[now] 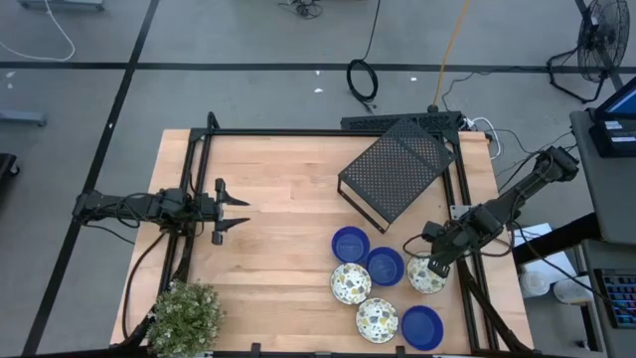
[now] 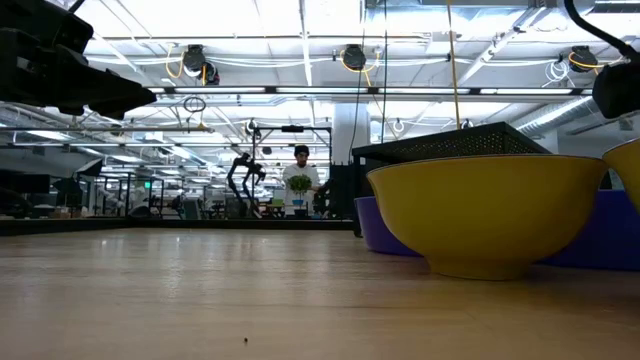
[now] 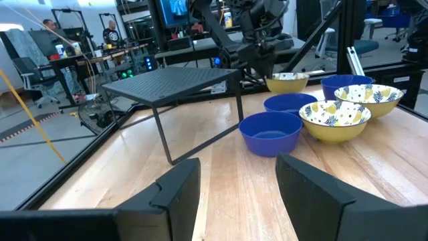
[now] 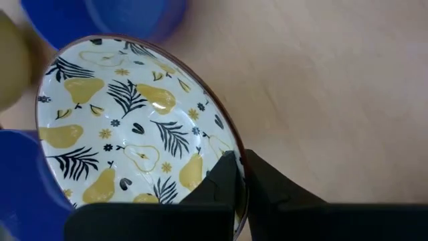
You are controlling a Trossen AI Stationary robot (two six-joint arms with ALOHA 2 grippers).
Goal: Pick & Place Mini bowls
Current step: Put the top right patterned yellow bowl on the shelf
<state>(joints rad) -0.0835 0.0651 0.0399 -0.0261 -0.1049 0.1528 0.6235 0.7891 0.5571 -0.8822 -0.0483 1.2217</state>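
**Right gripper pinches the rim of a patterned bowl**

Wooden tabletop (image 1: pixel 278 199) framed in black rails fills the high view, with a workshop floor around it. At the left edge the left gripper (image 1: pixel 236 213) hovers over bare wood, its fingers spread and holding nothing; it looks parked there to stay clear of the work. A potted plant (image 1: pixel 186 315) sits at the near left corner. Toward the middle-right, the black perforated rack stands at an angle, and just below it the bowls cluster: three blue bowls (image 1: pixel 350 244) and two patterned bowls (image 1: pixel 351 282) touching or nearly touching one another. At the right edge of that cluster, the right gripper (image 4: pixel 239 175) is closed tight on the rim of the third patterned bowl (image 4: pixel 127 127), one finger inside the lip and one outside. That edge grip probably suits a shallow bowl too wide to span. Whether it is lifted off the wood I cannot tell.
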